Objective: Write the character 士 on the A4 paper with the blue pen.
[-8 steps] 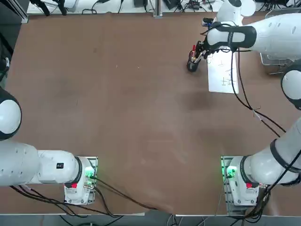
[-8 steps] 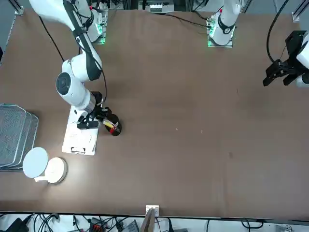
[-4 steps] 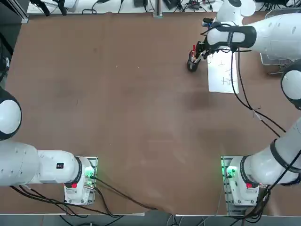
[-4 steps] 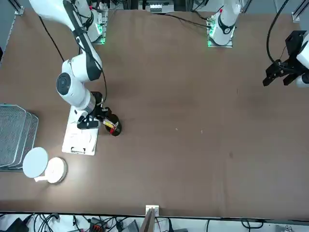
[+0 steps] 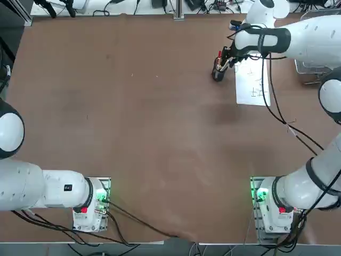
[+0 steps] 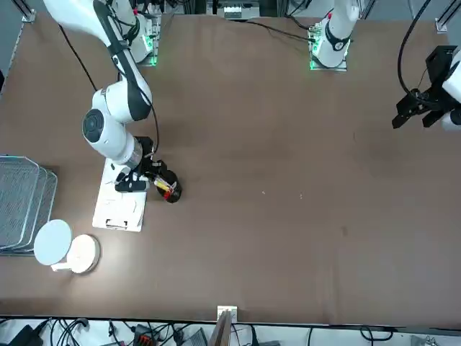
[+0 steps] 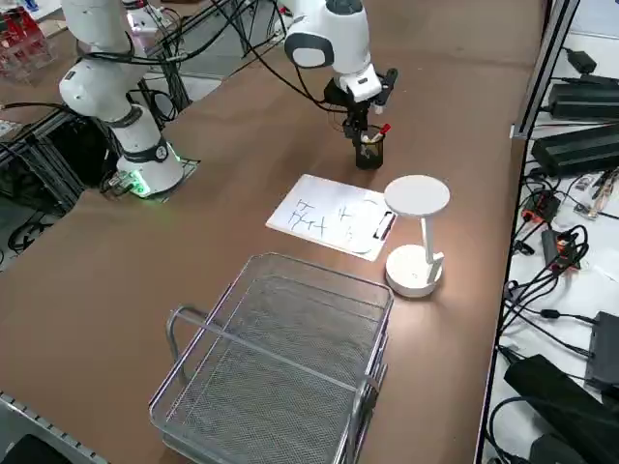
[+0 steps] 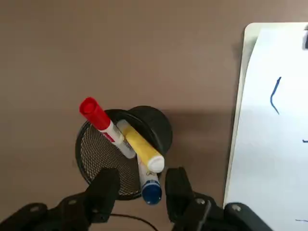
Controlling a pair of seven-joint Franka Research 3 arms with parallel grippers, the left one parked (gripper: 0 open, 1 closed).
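A4 paper [image 7: 329, 215]: handwritten blue strokes

Robot lab, cabled arms [image 5: 298, 40], brown table [image 5: 149, 122]

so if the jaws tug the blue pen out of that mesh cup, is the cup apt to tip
Possibly. The mesh cup looks light and see-through, so it may shift. The blue pen leans against its rim beside the yellow pen and red-topped pen, so an angled pull could drag the rim. The right gripper straddles the blue cap, jaws not yet touching; a straight lift likely clears.
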